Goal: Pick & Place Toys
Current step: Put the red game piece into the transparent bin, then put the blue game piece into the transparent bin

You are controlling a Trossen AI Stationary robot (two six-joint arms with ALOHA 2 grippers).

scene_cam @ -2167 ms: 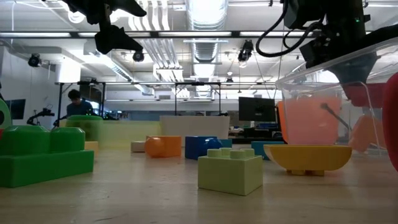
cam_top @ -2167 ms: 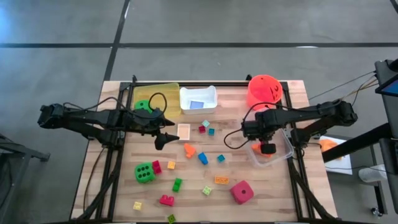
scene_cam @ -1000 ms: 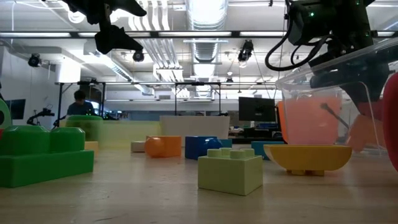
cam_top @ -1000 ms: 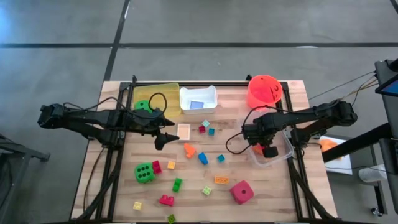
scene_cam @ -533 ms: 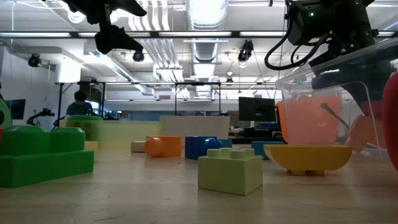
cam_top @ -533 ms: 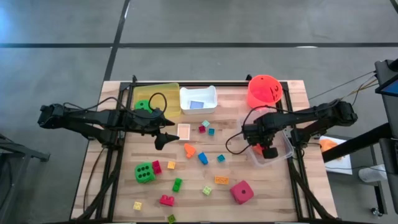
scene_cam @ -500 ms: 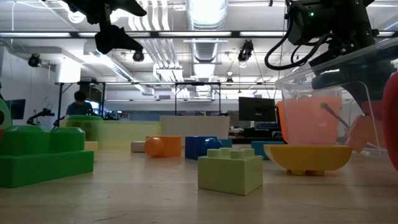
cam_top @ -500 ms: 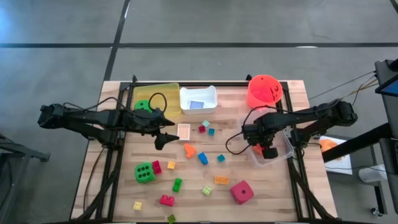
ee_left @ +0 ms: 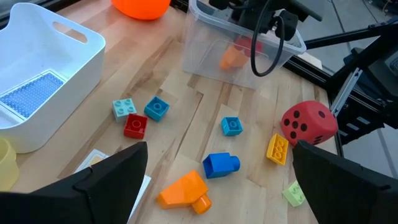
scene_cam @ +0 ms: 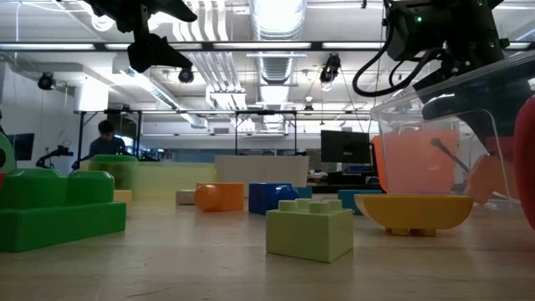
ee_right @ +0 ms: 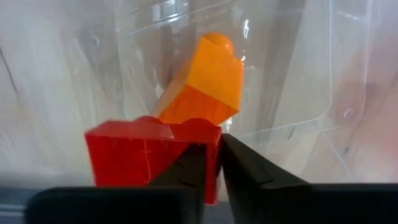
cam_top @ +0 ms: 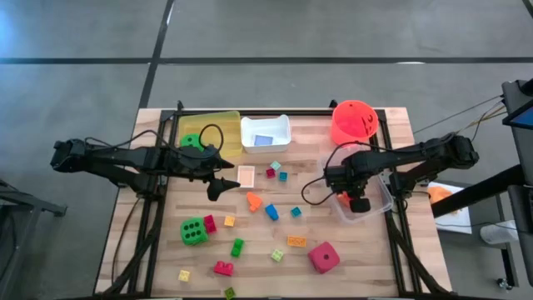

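My right gripper (cam_top: 358, 201) reaches down into the clear tray (cam_top: 376, 208) at the table's right and is shut on a red brick (ee_right: 146, 155). An orange brick (ee_right: 208, 81) lies in the tray right beside it. My left gripper (cam_top: 218, 188) hangs open and empty above the table, left of a flat card (cam_top: 246, 176); its wrist view (ee_left: 219, 147) looks over loose bricks. One green die (cam_top: 194, 231) and the pink-red die (cam_top: 324, 257) rest on the table. The other green die (cam_top: 191, 142) lies in the yellow tray (cam_top: 221, 121). My right gripper pinches the red brick at one end (ee_right: 212, 158) between its two nearly closed fingers (ee_right: 186, 174). The fingers come from above, pointing down into the tray. The rest of the brick sticks out to one side of them. Whether the brick rests on the tray floor, I cannot tell.
A white tray (cam_top: 283, 127) holding a blue card (cam_top: 264, 141) stands at the far middle, the orange-red bucket (cam_top: 354, 122) at the far right. Several small bricks lie scattered over the table's middle and near part, among them an orange one (cam_top: 253, 200) and a blue one (cam_top: 271, 212).
My right gripper has gone a little down into the clear tray with the red brick, and has kept still for the last second.
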